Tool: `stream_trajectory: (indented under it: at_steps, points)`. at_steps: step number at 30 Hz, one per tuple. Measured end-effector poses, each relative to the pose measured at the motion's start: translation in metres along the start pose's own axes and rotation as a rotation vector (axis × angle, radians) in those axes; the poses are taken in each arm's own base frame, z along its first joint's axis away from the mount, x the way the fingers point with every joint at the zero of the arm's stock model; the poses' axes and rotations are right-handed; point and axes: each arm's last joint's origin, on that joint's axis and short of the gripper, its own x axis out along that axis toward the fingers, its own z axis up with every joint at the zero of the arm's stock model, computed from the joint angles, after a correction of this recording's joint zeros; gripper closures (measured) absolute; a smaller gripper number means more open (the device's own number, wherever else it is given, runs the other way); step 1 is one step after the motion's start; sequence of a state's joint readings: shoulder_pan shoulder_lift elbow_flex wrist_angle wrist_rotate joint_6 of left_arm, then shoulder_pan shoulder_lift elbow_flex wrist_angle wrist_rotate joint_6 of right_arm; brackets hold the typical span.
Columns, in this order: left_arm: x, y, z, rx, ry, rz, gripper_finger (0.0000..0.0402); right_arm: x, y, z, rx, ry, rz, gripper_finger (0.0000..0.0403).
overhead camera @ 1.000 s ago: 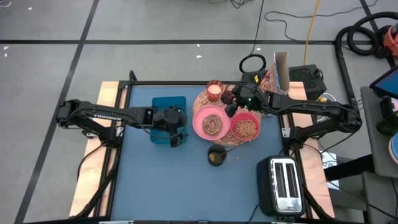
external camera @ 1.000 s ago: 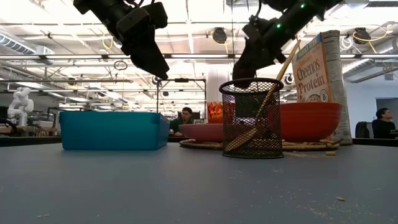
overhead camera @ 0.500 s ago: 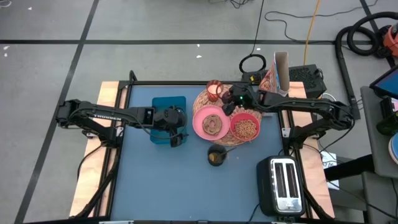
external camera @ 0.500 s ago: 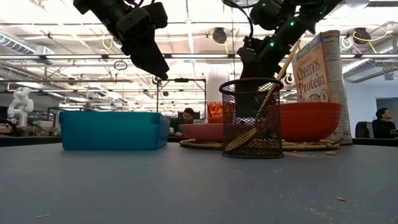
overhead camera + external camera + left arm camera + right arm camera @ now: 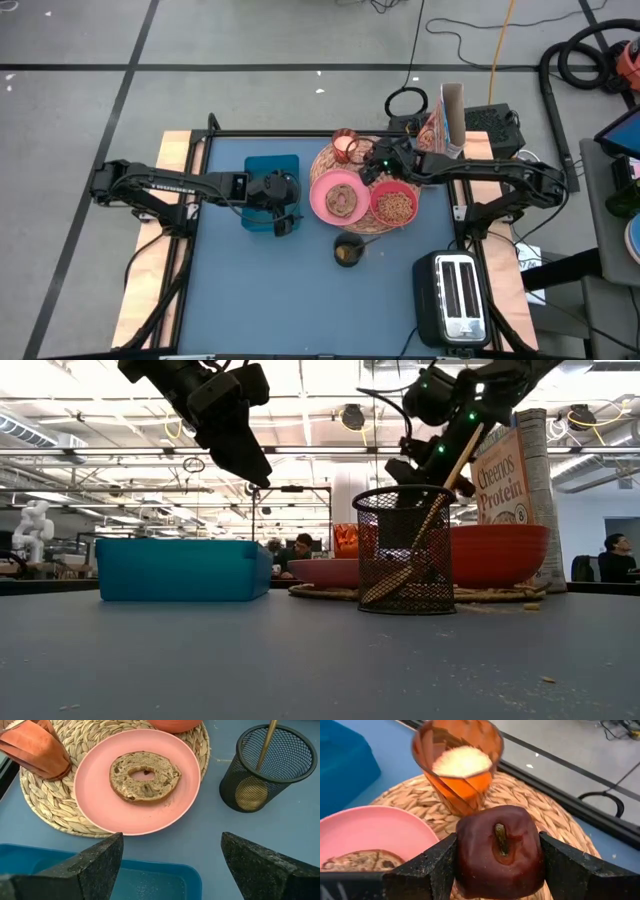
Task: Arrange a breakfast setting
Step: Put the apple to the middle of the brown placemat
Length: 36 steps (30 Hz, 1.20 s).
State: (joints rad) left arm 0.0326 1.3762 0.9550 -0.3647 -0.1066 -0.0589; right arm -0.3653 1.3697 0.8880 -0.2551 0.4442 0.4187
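Change since a second ago: the right end effector (image 5: pixel 372 168) has come down lower over the mat (image 5: pixel 322 160) between the candle glass (image 5: pixel 345 146) and the bowl (image 5: pixel 395 204); the left arm has not moved.

High view. Set in place: mat on the counter (image 5: pixel 260 290), pink plate (image 5: pixel 338 197) with a bagel (image 5: pixel 341 198), bowl of cereal just beside it, candle glass at the mat's far edge, cereal box (image 5: pixel 447 118) upright behind. Judged nearly done; the fruit has yet to be put down. Left end effector (image 5: pixel 283 222) sits over the near edge of the teal bin (image 5: pixel 270 180).

Low view. Right end effector (image 5: pixel 415 455) hangs above and behind the mesh cup (image 5: pixel 406 549) with its wooden spoon (image 5: pixel 425 530); left one (image 5: pixel 252 460) well above the bin.

Left wrist view. Fingers (image 5: pixel 95 865) spread wide, nothing between them; plate, bagel and mesh cup lie beyond.

Right wrist view. Fingers (image 5: pixel 427 865) pinch the dark-red fruit (image 5: pixel 499 851), stem toward the camera. It is above the mat, near the candle glass and beside the plate rim, not yet resting.
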Motion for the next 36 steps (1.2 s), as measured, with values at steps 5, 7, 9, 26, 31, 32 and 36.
stream_trajectory:
  at_steps: [5,7,9,26,31,32,36]
  points:
    - [0.000,0.000,0.000,0.003,-0.001,0.000,0.0062,0.006,-0.003,-0.014,0.030,0.003,-0.006,0.0163]
    - [0.000,0.000,0.000,0.003,-0.001,0.000,0.0062,0.010,-0.003,-0.018,0.053,-0.025,0.007,0.0163]
    - [0.000,0.000,0.000,0.003,-0.001,0.000,0.0062,0.012,-0.004,-0.023,0.067,-0.052,0.020,0.0163]
    - [0.000,0.000,0.000,0.001,-0.003,0.000,0.0062,0.022,-0.004,-0.037,0.067,-0.022,0.057,0.0163]
    - [0.000,0.000,0.001,0.000,-0.008,0.000,0.0062,0.030,-0.002,-0.042,0.060,0.009,0.050,0.0163]
    - [0.000,0.000,0.001,0.000,-0.009,-0.001,0.0062,0.032,-0.002,-0.043,0.055,0.019,0.045,0.0163]
    - [0.000,0.000,0.001,0.000,-0.010,-0.001,0.0062,0.038,-0.001,-0.048,0.054,0.040,0.034,0.0163]
